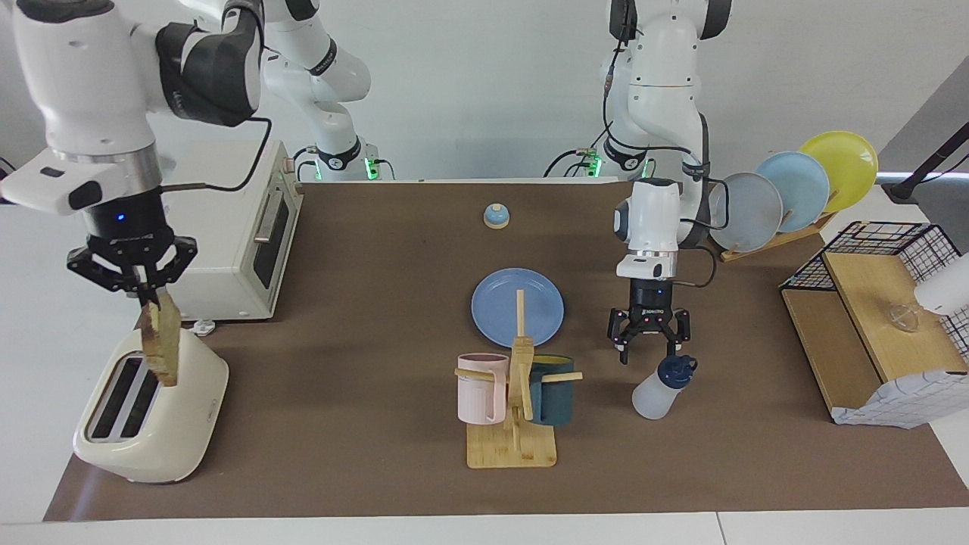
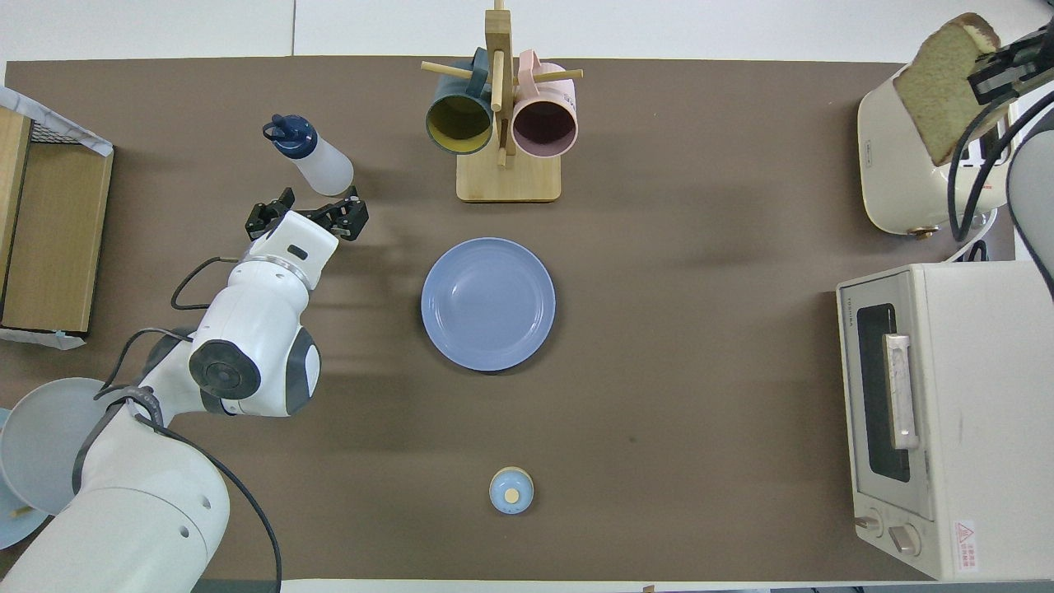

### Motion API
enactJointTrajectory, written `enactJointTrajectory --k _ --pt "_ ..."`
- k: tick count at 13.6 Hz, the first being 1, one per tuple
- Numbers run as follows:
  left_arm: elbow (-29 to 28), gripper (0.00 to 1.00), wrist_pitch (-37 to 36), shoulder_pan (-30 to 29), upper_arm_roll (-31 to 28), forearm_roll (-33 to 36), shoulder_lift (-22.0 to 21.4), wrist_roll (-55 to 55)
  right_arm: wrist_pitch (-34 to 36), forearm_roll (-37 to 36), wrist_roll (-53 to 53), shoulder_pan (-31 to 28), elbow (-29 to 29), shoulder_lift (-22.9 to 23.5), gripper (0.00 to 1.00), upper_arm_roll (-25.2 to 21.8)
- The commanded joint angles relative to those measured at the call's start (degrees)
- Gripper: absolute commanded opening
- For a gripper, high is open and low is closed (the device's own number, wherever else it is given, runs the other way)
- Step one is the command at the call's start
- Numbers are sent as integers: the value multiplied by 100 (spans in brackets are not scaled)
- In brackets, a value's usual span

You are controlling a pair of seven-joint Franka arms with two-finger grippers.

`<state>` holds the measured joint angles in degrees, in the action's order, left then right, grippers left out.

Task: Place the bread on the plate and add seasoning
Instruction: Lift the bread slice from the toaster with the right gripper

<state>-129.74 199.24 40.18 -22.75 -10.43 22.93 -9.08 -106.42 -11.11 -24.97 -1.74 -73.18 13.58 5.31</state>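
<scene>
- Bread (image 1: 160, 337) is hanging upright in the air over the toaster (image 1: 151, 409), its lower edge just above the slots and clear of them.
- The right jaws are pinching shut on the slice's top edge. The right arm (image 1: 91, 76) is standing tall above the toaster.
- Reading the overhead view as a clock centred on the plate (image 2: 487, 303), the toaster is sitting at two o'clock, at the desk (image 2: 700, 395) corner toward the right arm's end.
- The plate is lying flat in the middle of the desk with nothing on it.
- The seasoning bottle (image 2: 317, 161) is sitting at ten o'clock from the plate, its body upright and its dark cap on top.
- The left jaws are spread wide and gripping nothing. In the facing view they are hanging low just beside the bottle's cap, and I cannot tell whether a fingertip is touching it.
- A mug rack (image 2: 508, 177) with a pink and a dark teal mug is standing at twelve o'clock from the plate.
- A small bell (image 2: 511, 491) is sitting at six o'clock.
- A toaster oven (image 2: 930, 412) is sitting between three and four o'clock.
</scene>
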Motion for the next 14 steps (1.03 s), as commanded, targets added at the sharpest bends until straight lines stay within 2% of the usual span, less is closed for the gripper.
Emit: enactJointTrajectory --k 1,3,4,5,8,11,14 --pt "343 100 115 148 -194 -248 186 -50 209 579 428 69 6 -258 0 400" --pt "545 100 115 279 -229 -389 510 -50 375 1405 1297 77 -91 -338 0 453" --pt "607 100 124 306 -291 -476 598 -58 385 1949 1771 86 -257 -434 0 497" --pt "643 100 124 315 -300 -495 608 -58 367 2198 2168 156 -511 -557 0 524" --pt "792 100 124 298 -335 -495 643 -59 35 2271 3284 831 -1311 -961 0 533" --pt "924 100 124 228 -353 -477 722 -59 -1211 2280 4218 1438 -2487 -1427 0 533" --pt "1030 100 132 175 -344 -460 801 -67 -1810 2288 4727 2009 -2955 -1393 0 533"
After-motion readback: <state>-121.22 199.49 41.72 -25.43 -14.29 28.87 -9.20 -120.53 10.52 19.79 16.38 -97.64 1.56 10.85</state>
